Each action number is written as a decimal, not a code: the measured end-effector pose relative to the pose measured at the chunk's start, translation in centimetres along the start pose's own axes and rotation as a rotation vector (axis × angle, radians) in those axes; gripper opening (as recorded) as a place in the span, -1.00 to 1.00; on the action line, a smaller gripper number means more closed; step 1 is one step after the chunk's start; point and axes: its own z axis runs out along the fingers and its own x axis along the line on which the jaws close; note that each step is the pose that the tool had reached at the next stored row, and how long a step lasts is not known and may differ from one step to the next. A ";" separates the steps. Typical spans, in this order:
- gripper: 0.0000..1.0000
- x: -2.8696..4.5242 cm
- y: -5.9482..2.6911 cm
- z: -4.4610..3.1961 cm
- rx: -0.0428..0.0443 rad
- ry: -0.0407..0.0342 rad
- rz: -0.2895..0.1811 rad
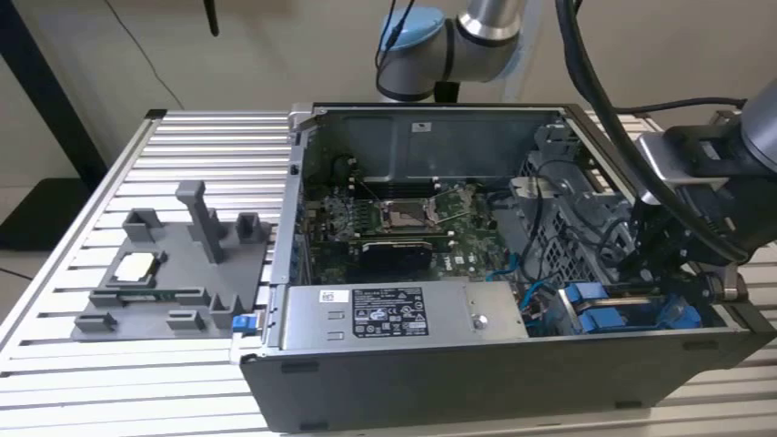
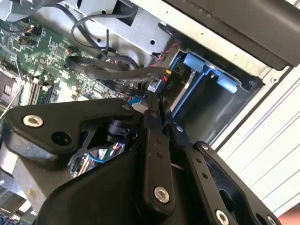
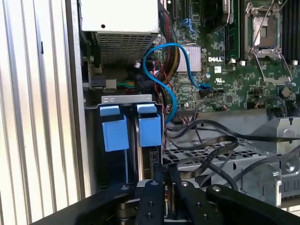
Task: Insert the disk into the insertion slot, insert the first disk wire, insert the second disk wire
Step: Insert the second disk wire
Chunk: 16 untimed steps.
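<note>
The disk, clipped in its bright blue carrier, stands in the insertion slot at the corner of the open computer case. It also shows as blue tabs at the exterior view's lower right, the disk. My gripper hangs just over the carrier's edge with its fingers nearly shut, most likely on something thin between them. In the second wrist view my gripper points at the disk, close to a grey plug on a flat black cable. A thin blue wire loops from the motherboard toward the disk.
A grey power-supply box lies along the case's near wall. Loose black cables cross the metal drive cage beside the slot. On the slatted table, at the exterior view's left, sits a grey fixture.
</note>
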 end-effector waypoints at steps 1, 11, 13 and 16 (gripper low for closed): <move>-0.69 0.01 0.00 0.01 -0.0035 0.0007 0.001; -0.69 0.16 -0.55 -0.02 -0.0260 0.0051 0.006; -0.69 0.25 -0.60 -0.04 -0.0267 0.0051 0.006; -0.69 0.29 -0.63 0.00 -0.0270 0.0052 0.006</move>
